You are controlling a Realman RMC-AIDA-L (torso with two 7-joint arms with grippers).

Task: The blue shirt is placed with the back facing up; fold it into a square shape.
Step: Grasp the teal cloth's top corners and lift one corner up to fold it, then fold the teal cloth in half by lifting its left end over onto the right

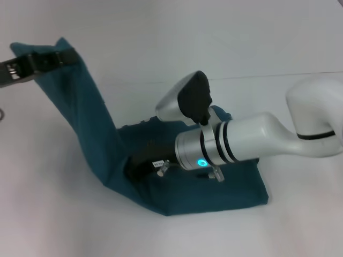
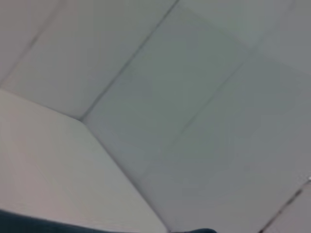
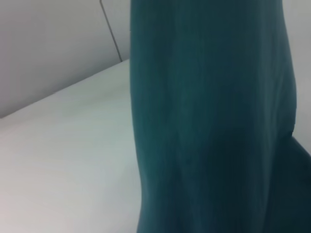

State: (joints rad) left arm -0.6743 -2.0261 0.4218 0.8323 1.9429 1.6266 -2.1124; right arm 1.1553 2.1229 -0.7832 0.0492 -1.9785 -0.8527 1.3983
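While my left gripper (image 1: 51,60) has one end of the blue shirt (image 1: 161,160) pinched and hoisted up at the far left, the rest of the cloth sits bunched on the white worktop (image 1: 64,214) in front of me. That's the whole reason the fabric looks like a ramp: a long strip runs taut from the raised corner down to the pile, so the layer I'm carrying hangs free instead of dragging.

My right arm reaches across from the right and lies low over the heap, wrist right on top of it. My guess is it's there as an anchor, pinning the lower part so the fold line stays put while the left side swings over. The right gripper (image 1: 140,165) pokes into the dark pocket where the lifted strip meets the pile, and I honestly can't tell whether it's clamped on anything or not. My right wrist camera only gives a wall of teal cloth (image 3: 214,121) rising up beside the worktop.

Left wrist camera is mostly pointed at bare panels, with a sliver of teal at the edge, so no help there.

Shape-wise it's a lumpy rectangle so far, not a square.
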